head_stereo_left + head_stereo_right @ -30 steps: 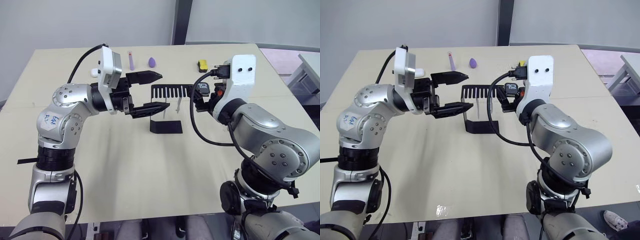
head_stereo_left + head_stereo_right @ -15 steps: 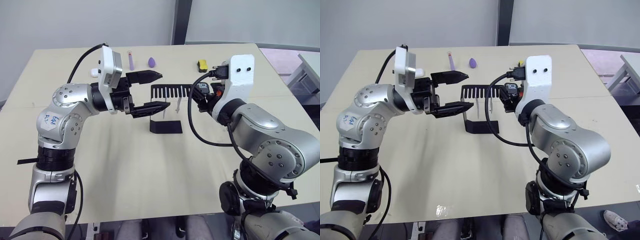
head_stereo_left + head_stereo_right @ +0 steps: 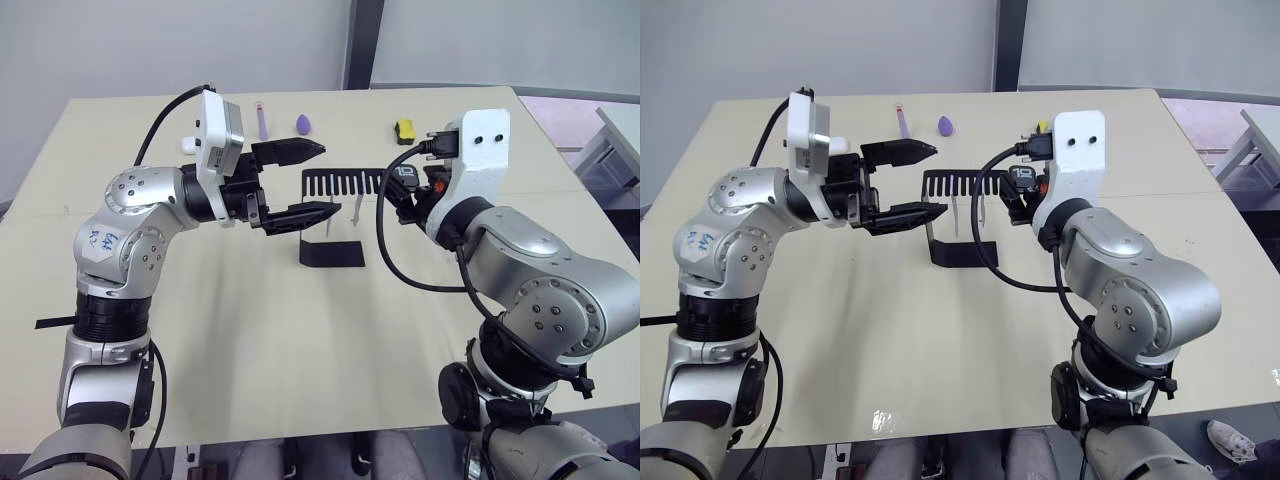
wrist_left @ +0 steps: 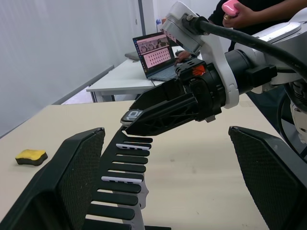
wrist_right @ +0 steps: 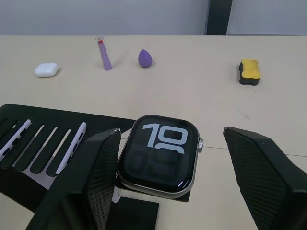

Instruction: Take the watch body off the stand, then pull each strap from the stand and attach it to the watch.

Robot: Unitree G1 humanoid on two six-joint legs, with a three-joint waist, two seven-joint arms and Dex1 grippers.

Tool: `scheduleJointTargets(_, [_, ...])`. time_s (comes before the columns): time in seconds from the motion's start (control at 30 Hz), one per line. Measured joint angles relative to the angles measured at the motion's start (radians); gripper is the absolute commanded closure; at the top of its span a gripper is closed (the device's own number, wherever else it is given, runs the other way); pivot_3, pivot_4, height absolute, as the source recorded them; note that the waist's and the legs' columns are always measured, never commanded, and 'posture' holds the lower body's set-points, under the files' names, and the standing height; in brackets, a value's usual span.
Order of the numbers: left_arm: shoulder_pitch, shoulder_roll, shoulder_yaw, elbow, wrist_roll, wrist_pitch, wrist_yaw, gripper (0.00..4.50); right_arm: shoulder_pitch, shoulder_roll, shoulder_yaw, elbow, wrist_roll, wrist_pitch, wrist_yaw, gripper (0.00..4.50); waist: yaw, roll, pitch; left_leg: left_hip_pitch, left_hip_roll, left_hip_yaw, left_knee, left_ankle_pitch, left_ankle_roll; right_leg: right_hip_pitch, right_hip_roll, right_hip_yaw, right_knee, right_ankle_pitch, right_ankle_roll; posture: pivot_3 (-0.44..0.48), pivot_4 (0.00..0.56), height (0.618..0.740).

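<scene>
Beige tabletop (image 3: 250, 330) against a grey wall carries the stand (image 3: 333, 215) near its centre, with wide bare surface toward the robot and small clutter along the far edge: a purple stick (image 3: 262, 119), a purple teardrop sponge (image 3: 303, 124), a yellow-and-black block (image 3: 404, 130) and a white case (image 5: 46, 70). The watch (image 5: 159, 154) sits at the ring end of the stand's comb top, screen up, showing white digits. The right gripper (image 5: 168, 182) straddles it with jaws spread wide, one finger close beside the case, the other well clear. The two pale straps (image 3: 343, 211) hang from comb slots, untouched. The left gripper (image 3: 300, 182) hovers at the opposite end of the comb, jaws parted and empty. The step in hand appears to be the first: lifting the watch off the stand. The next move likely calls for closing on the rim, then drawing it up and away without tipping the light stand. Open room lies on the near side; the two grippers face each other across the comb, so clearance between them is limited.
</scene>
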Motion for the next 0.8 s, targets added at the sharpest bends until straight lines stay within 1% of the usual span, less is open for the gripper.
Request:
scheduleJointTargets(0.07, [0.000,0.000,0.000,0.000,0.000,0.000,0.000,0.00,-0.003,0.000,0.006,-0.001,-0.002,0.000,0.008,2.71,0.000,0.000,0.000,0.000,0.000,0.000,0.000,0.000,0.000,0.000,0.000,0.000,0.000,0.000,0.000,0.000,0.150,0.740])
scheduleJointTargets(0.1, [0.000,0.000,0.000,0.000,0.001,-0.001,0.000,0.00,-0.005,0.000,0.008,-0.003,-0.007,0.000,0.009,2.85,0.000,0.000,0.000,0.000,0.000,0.000,0.000,0.000,0.000,0.000,0.000,0.000,0.000,0.000,0.000,0.000,0.150,0.740])
scheduleJointTargets(0.37, [0.000,0.000,-0.004,0.009,0.036,-0.039,-0.004,0.00,-0.012,-0.021,0.026,-0.036,-0.022,0.000,0.041,2.85,0.000,0.000,0.000,0.000,0.000,0.000,0.000,0.000,0.000,0.000,0.000,0.000,0.000,0.000,0.000,0.000,0.150,0.740])
scheduleJointTargets(0.53, [-0.010,0.001,-0.011,0.011,0.034,-0.036,-0.026,0.00,-0.037,-0.098,0.009,-0.058,-0.012,-0.019,0.112,2.85,0.000,0.000,0.000,0.000,0.000,0.000,-0.001,0.000,0.000,0.000,0.000,0.000,-0.001,0.000,0.000,0.000,0.150,0.740])
scheduleJointTargets(0.6, [-0.012,0.010,-0.008,0.007,0.008,-0.006,-0.041,0.00,-0.034,-0.164,-0.044,-0.081,0.022,-0.019,0.183,2.85,0.002,0.000,0.000,0.000,0.000,0.000,-0.001,0.000,0.000,0.000,0.000,0.000,-0.001,0.000,0.000,0.000,0.150,0.740])
scheduleJointTargets(0.67, [-0.005,0.044,0.004,-0.012,-0.042,0.048,-0.066,0.00,-0.004,-0.256,-0.137,-0.113,0.078,-0.022,0.290,2.85,0.003,0.000,0.000,0.000,0.000,0.000,-0.003,0.000,0.000,0.000,0.000,0.000,-0.002,0.000,0.000,0.000,0.150,0.740])
scheduleJointTargets(0.73, [0.011,0.080,0.023,-0.043,-0.090,0.093,-0.093,0.00,0.078,-0.339,-0.227,-0.143,0.141,-0.039,0.399,2.85,0.003,0.000,0.000,0.000,-0.001,0.000,-0.006,0.000,0.000,0.000,0.000,0.000,-0.005,0.000,0.000,0.000,0.150,0.740])
scheduleJointTargets(0.77, [0.037,0.112,0.041,-0.066,-0.121,0.120,-0.113,0.00,0.168,-0.392,-0.287,-0.167,0.194,-0.050,0.479,2.85,0.004,0.000,0.000,0.001,-0.001,0.000,-0.009,0.000,0.000,0.001,0.000,0.000,-0.006,0.000,0.000,0.000,0.150,0.740])
scheduleJointTargets(0.8, [0.053,0.131,0.047,-0.072,-0.137,0.139,-0.128,0.00,0.234,-0.419,-0.323,-0.177,0.221,-0.067,0.529,2.85,0.004,0.000,0.000,0.002,-0.001,0.000,-0.010,0.000,0.000,0.001,0.000,-0.001,-0.007,0.000,0.001,0.000,0.150,0.740])
